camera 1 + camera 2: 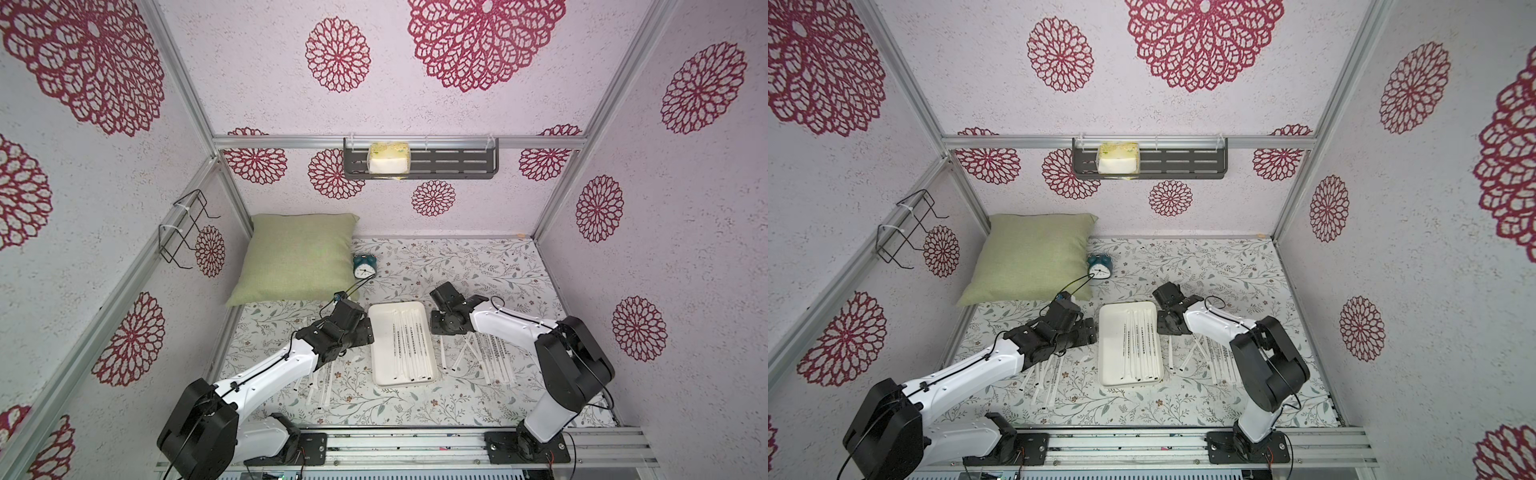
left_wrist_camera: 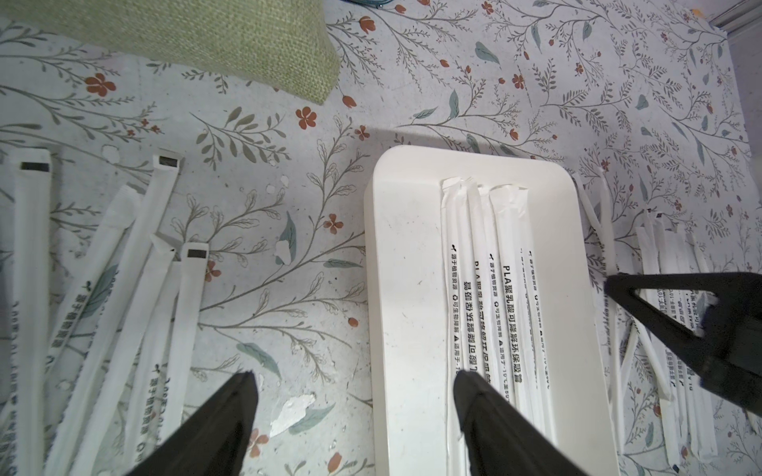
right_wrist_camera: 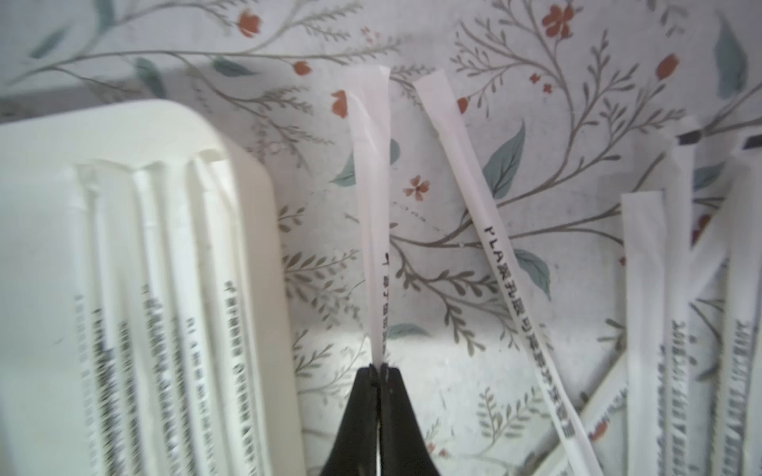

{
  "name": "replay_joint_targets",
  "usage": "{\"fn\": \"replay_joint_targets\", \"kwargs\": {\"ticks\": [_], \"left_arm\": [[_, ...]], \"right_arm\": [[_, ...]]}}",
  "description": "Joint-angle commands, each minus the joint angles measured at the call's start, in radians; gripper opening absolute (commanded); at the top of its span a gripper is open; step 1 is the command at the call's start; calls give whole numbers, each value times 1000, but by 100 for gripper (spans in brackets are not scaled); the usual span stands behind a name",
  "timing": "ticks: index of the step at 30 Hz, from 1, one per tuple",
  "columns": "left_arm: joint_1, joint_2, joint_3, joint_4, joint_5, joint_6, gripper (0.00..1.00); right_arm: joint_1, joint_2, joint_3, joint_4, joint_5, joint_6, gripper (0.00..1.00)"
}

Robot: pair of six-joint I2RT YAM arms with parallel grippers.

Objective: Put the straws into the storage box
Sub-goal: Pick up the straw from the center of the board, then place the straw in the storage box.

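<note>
- Straws (image 1: 411, 345), both top views: a row lies lengthwise in the storage box (image 1: 382, 353) at mid-frame, filling its right half and leaving the left half bare. The rest lie on the table (image 1: 365, 403) as a left heap (image 1: 321, 388) and a right heap (image 1: 496, 357), one on each side of the box. Both arms reach in beside the box's upper end. Neither view shows the fingertips.
- Left wrist view: the left tool (image 2: 354, 375) is spread wide and holds nothing. One finger hangs over bare table and the other over the boxed row. The box sits centre-right in frame, the left heap is at far left, and a green pillow (image 2: 206, 41) is at upper left.
- Right wrist view: the right tool (image 3: 378, 371) is clenched on the held straw (image 3: 373, 206), which runs from the tips straight up the middle of the frame. The box is at lower left, just beside it, and the right heap is at right.
- Step in hand, as I judge it: carry this one straw into the box.
  - Lift it clear of the rim before moving it sideways.
  - Keep it parallel to the boxed row.
  - Set it low onto the bare half, then let go.
  - Watch the slanted neighbour straw (image 3: 495, 247) just beside the grip, since it could be dragged along.
  - The wrapper is thin and limp, so the free end is likely to droop.
</note>
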Motion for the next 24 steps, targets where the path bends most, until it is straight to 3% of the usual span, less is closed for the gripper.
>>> {"fn": "replay_joint_targets", "kwargs": {"ticks": [1,5,10,16,24], "left_arm": [[9,-36,-18,8,-22,-12,82],[12,-71,-30,2,-64,-34,82],[21,-127,-42,-30,-123,-46,81],[35,-177,-65,-47,-119,-43,81],[36,-180,-83,-30,-91,-41,81]], "right_arm": [[97,-88,61,-127,63,132,5],[254,-63,105,-100,68,306,2],[379,77,202,-45,120,403,1],[413,190,243,-13,127,438,0],[396,268,270,7,123,384,1]]}}
